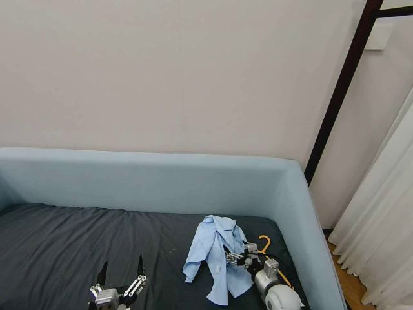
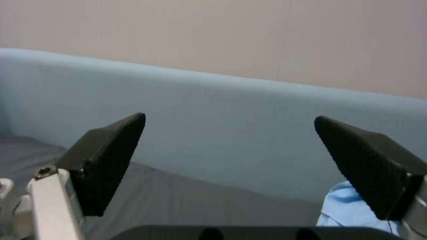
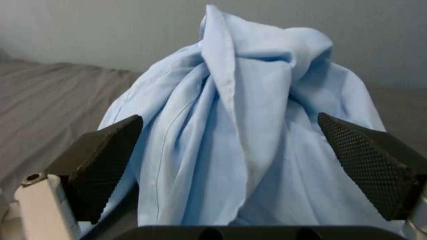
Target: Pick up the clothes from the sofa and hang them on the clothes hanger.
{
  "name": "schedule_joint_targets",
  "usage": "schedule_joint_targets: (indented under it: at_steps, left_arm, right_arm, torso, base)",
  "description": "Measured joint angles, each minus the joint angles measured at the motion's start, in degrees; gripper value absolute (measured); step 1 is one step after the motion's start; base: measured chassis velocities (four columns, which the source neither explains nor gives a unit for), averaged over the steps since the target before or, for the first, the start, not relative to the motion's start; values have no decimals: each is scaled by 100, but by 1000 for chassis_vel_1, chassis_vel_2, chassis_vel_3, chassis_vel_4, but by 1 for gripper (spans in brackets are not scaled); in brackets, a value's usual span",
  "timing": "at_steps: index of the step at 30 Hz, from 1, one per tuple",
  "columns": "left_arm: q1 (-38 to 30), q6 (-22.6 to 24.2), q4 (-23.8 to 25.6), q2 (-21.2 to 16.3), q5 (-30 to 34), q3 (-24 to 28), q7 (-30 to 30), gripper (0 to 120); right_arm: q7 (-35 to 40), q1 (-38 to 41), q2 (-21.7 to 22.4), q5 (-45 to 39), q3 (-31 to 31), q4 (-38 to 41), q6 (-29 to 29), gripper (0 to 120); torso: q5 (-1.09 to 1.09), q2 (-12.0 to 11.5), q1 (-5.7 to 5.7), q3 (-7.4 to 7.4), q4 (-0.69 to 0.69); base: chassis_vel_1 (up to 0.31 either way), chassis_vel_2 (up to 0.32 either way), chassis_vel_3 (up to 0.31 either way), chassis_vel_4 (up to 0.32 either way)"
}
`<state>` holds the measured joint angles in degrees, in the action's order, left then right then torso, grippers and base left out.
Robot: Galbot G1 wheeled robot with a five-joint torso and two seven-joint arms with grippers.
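One light-blue shirt (image 1: 216, 255) lies crumpled in a peaked heap on the sofa's (image 1: 161, 181) dark seat, lower centre-right of the head view. The right gripper (image 3: 230, 119) is spread wide, its fingers either side of the cloth, clamping nothing. One orange-hooked hanger (image 1: 264, 243) lies just right of the shirt. The left gripper (image 1: 122, 266), at lower left, gapes wide and empty.

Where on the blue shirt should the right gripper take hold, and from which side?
Probably the raised central fold of the shirt, coming from the robot's side: the cloth is heaped there into a ridge, and the open right gripper faces it, a finger on either side.
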<state>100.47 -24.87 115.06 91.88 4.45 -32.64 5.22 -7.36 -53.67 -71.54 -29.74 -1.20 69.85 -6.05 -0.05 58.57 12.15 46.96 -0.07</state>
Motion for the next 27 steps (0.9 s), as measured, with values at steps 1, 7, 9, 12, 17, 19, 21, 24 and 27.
schedule_joint_targets:
  at_steps: [1, 7, 9, 12, 17, 19, 21, 24, 27]
  left_arm:
    - [15, -17, 4, 0, -8, -5, 7, 100]
    - [58, -85, 33, 14, -42, 6, 26, 100]
    - [60, -102, 34, 19, -56, 18, 26, 100]
    - [72, -135, 33, 24, -92, 52, 42, 100]
    - [75, -144, 39, 29, -115, 65, 57, 100]
    - [70, -144, 39, 29, -117, 65, 59, 100]
    - [57, -140, 38, 29, -126, 66, 61, 100]
    - [35, -127, 18, 29, -131, 85, 63, 100]
    - [3, -120, -30, 29, -135, 110, 74, 100]
  right_arm:
    - [100, -25, -24, 217, 7, -22, -2, 100]
    - [469, -119, -84, 681, 16, -1, 12, 86]
    - [471, -134, -89, 688, 13, 24, 8, 81]
    - [463, -170, -92, 696, 3, 62, -41, 67]
    - [433, -157, -118, 699, -3, 26, -98, 49]
    - [428, -141, -129, 704, -3, 6, -101, 44]
    - [424, -115, -148, 719, 3, -21, -101, 35]
    - [424, -83, -172, 732, 11, -46, -102, 25]
    - [423, -65, -181, 742, 32, -72, -126, 12]
  torso:
    - [0, 0, 0, 0, 0]
    - [0, 0, 0, 0, -1]
    - [0, 0, 0, 0, 0]
    - [0, 0, 0, 0, -1]
    - [1, 0, 0, 0, -1]
    - [1, 0, 0, 0, -1]
    - [1, 0, 0, 0, 0]
    - [1, 0, 0, 0, 0]
    - [1, 0, 0, 0, 0]
  base:
    - [0, 0, 0, 0]
    - [0, 0, 0, 0]
    - [0, 0, 0, 0]
    - [0, 0, 0, 0]
    - [0, 0, 0, 0]
    - [0, 0, 0, 0]
    - [0, 0, 0, 0]
    - [0, 0, 0, 0]
    - [0, 0, 0, 0]
